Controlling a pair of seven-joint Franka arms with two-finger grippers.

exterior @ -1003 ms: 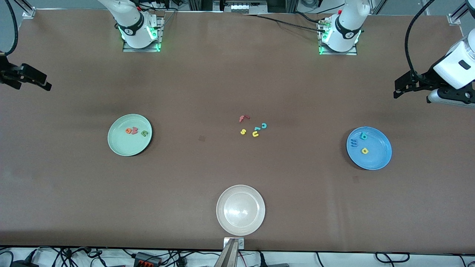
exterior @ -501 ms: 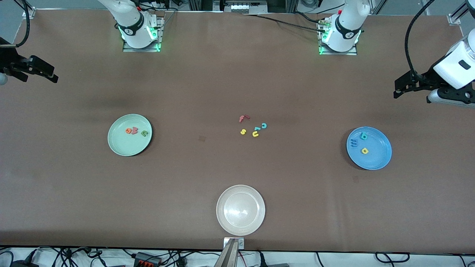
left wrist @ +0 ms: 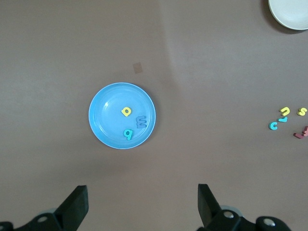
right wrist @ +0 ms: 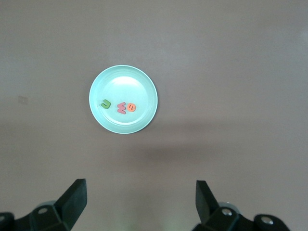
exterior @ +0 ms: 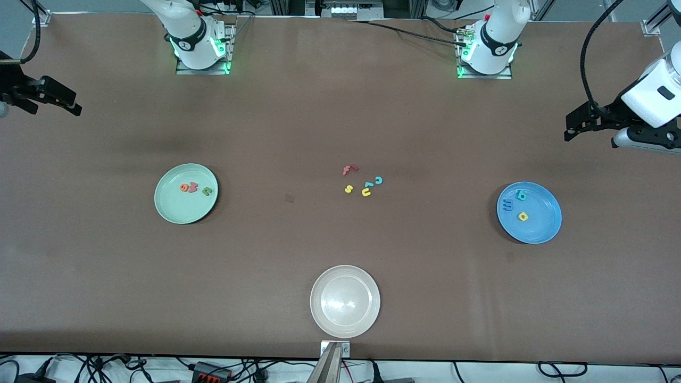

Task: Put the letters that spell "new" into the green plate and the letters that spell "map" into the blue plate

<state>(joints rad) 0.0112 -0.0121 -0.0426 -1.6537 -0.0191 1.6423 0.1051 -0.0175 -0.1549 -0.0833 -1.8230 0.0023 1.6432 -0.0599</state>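
My left gripper (left wrist: 142,207) hangs high in the air over the table (exterior: 298,133) at my left arm's end, and its fingers are spread wide with nothing between them. My right gripper (right wrist: 139,204) hangs high over my right arm's end of the table, and it is wide open and holds nothing too. Both of my arms wait up there.

The green plate (exterior: 171,207) sits toward my right arm's end of the table. In it lie the orange "e" (exterior: 184,187), the red-pink "w" (exterior: 193,186) and the green "n" (exterior: 207,191), all close together in a row.

The blue plate (exterior: 542,226) sits toward my left arm's end. In it lie the blue "m" (exterior: 507,205), the teal "a" (exterior: 521,196) and the yellow "p" (exterior: 523,216), near each other but not touching.

Between the two plates, in the middle of the table, is a small bunch of other letters: two red pieces, a yellow "s" (exterior: 348,189), a yellow "u" (exterior: 366,192) and a teal "c" (exterior: 379,180). One more little teal piece (exterior: 368,185) lies just beside the "u".

A cream-white plate (exterior: 367,319) sits nearer to the front camera than the bunch, and it has nothing in it.
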